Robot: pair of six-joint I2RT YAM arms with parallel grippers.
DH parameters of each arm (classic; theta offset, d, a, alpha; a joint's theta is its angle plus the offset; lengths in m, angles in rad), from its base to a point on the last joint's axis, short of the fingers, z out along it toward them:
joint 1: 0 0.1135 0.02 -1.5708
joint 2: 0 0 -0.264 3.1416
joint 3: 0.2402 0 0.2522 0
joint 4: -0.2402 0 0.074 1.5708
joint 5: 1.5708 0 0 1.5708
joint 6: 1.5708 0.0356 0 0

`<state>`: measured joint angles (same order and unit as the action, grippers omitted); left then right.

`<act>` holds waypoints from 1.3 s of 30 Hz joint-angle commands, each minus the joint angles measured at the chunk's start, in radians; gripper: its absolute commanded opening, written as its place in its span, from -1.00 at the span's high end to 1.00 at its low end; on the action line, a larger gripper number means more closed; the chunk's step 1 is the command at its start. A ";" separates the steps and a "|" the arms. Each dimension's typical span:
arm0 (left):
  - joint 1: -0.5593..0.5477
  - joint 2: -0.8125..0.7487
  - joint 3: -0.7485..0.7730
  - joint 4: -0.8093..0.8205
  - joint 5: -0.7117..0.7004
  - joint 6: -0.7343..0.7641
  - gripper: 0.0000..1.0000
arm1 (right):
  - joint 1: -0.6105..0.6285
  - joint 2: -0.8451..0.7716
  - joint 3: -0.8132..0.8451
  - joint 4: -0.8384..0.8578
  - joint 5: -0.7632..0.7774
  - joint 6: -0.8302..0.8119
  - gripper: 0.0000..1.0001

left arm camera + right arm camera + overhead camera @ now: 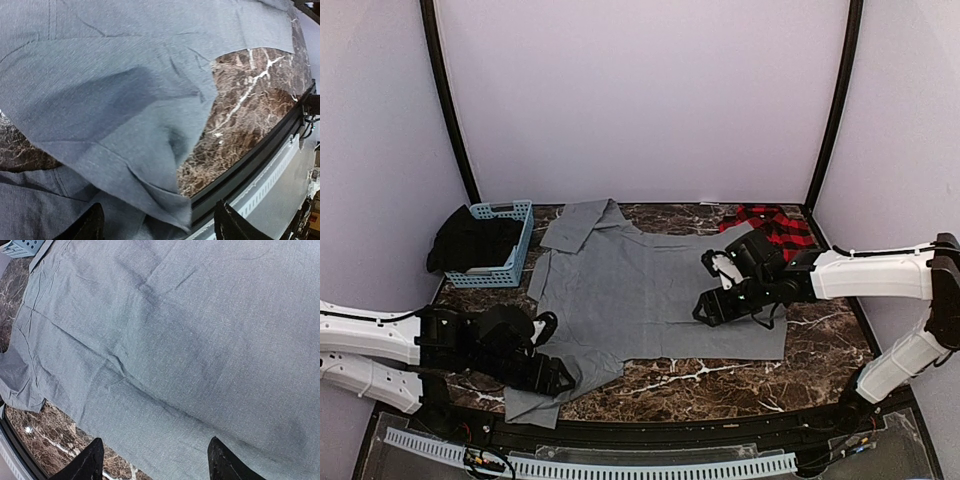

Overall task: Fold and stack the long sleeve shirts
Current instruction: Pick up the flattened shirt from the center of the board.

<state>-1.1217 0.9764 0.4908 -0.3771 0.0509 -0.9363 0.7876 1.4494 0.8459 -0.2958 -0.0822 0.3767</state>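
The plain grey shirt (650,285) lies spread over the middle of the marble table, one sleeve trailing to the front left. The red-and-black plaid shirt (772,226) lies bunched at the back right. My left gripper (558,380) is open low over the grey sleeve's end near the table's front edge; in the left wrist view the folded sleeve cloth (125,150) lies between the spread fingertips (90,225). My right gripper (708,310) is open above the grey shirt's body; its view shows flat grey cloth (175,340) and its fingertips (90,460) near the shirt's front hem.
A light blue basket (500,243) holding dark cloth stands at the back left. A black rail (250,165) runs along the table's front edge. Bare brown marble (720,385) shows in front of the shirt and to the right.
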 commanded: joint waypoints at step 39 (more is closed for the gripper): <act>0.342 0.080 0.448 -0.144 0.293 0.336 1.00 | 0.113 -0.184 -0.089 -0.324 0.141 0.086 -0.46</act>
<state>-0.7883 1.0462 0.8829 -0.5274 0.3187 -0.6197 0.8436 1.2736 0.7620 -0.6250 0.0101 0.4469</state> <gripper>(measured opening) 0.005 0.725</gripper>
